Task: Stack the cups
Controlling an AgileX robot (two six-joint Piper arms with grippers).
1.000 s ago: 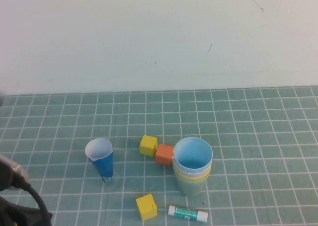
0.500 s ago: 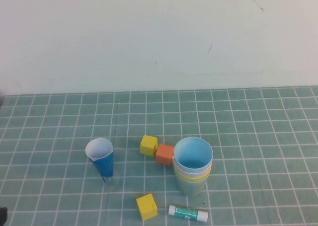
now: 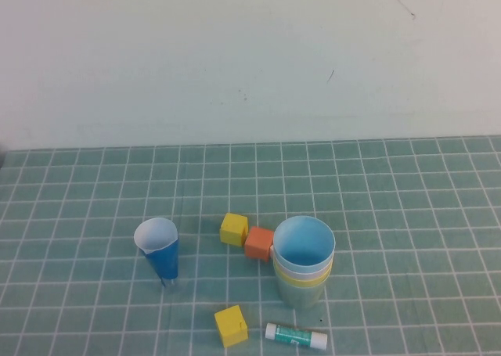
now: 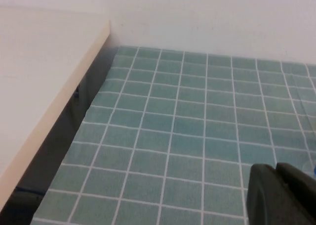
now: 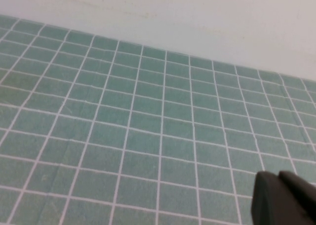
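The cups stand nested in one upright stack on the green grid mat, right of centre in the high view. The light blue cup is on top, with a pale rim under it, then a yellow cup rim and the pale green cup at the bottom. Neither arm appears in the high view. My left gripper shows in the left wrist view, shut and empty over bare mat. My right gripper shows in the right wrist view, also shut and empty over bare mat.
A dark blue paper cone stands left of the stack. An orange cube touches the stack, with a yellow cube beside it. Another yellow cube and a glue stick lie in front. A pale board edge borders the mat.
The left arm, seen at the lower left corner of the high view a second ago, has drawn back out of that view. The cup stack has not moved.
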